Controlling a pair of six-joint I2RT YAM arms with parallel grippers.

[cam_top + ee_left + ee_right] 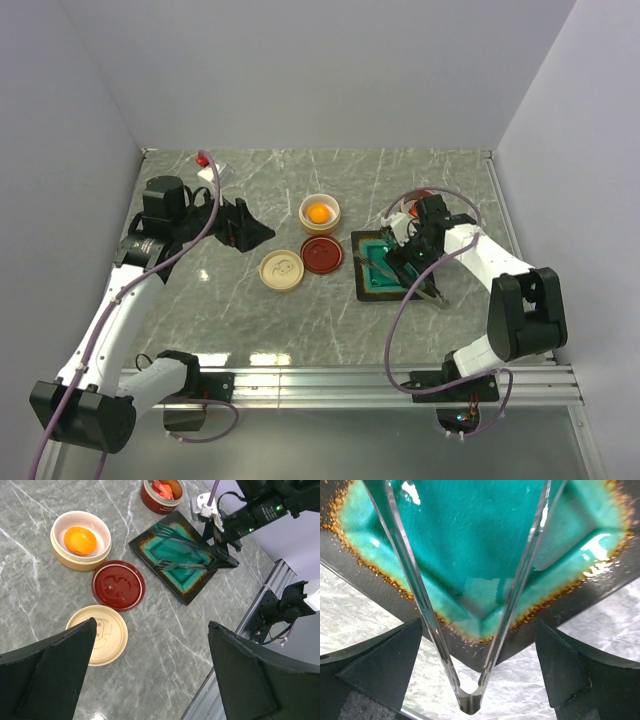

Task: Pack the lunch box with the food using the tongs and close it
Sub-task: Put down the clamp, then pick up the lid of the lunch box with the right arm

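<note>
Two grippers: both spread wide, neither clamped on anything.
Left gripper [152, 680]: fingers [50, 675] far apart with bare table [250, 320] and the cream lid's edge between them, held above the surface.
Right gripper [479, 670]: fingers [375, 670] apart, set low at the corner of the teal tray [485, 555].
Tongs [420, 605]: lying on the tray. The joined end sits between the right fingers and pokes past the tray corner over the table. The two arms fan out ahead of the fingertips across the glaze.
Tongs contact: one arm runs just beside one right finger, can't tell if it touches. The other arm is clear of the other finger. Not squeezed.
Orange piece [80, 540]: inside the cream bowl [57, 545], ahead of the left fingers and well apart from them.
Shrimp-like pieces [161, 489]: in the red bowl [150, 500], beyond the tray's far corner from the right fingers.
Red lid [118, 585]: flat on the table just ahead of the left fingertips, between cream bowl and tray.
Cream lid [100, 635]: flat on the table, closest thing to the left fingers, just beside the red lid.
Bowls: both uncovered, lids off.
Top view: right gripper [405, 265] over the tray's near edge, left gripper [245, 228] well apart from the bowls.
</note>
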